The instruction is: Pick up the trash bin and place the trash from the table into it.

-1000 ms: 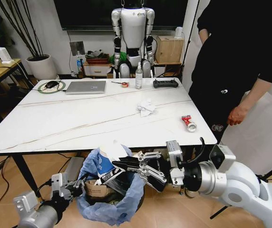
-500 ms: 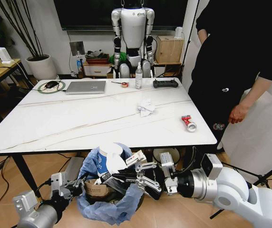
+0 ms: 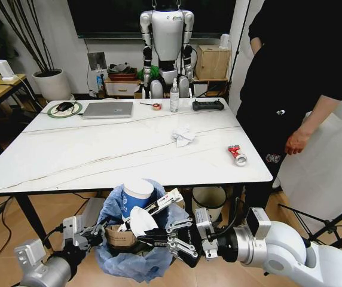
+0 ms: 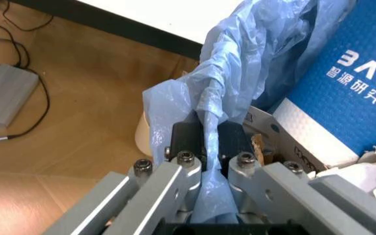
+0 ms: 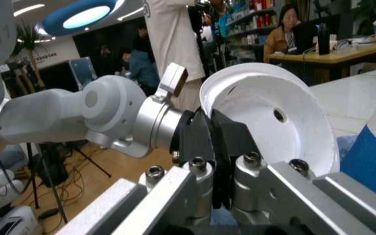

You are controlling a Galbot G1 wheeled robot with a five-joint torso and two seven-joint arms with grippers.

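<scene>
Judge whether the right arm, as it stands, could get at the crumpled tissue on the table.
Probably not yet. The right pincer is shut on the white lid, low over the trash bin, below the table edge. The crumpled tissue lies mid-table with nothing around it.

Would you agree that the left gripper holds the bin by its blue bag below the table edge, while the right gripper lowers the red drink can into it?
Not quite: the right gripper is shut on the white lid, not the can, as the right wrist view shows. The red drink can lies on the table. The left gripper does hold the trash bin by its blue bag.
</scene>
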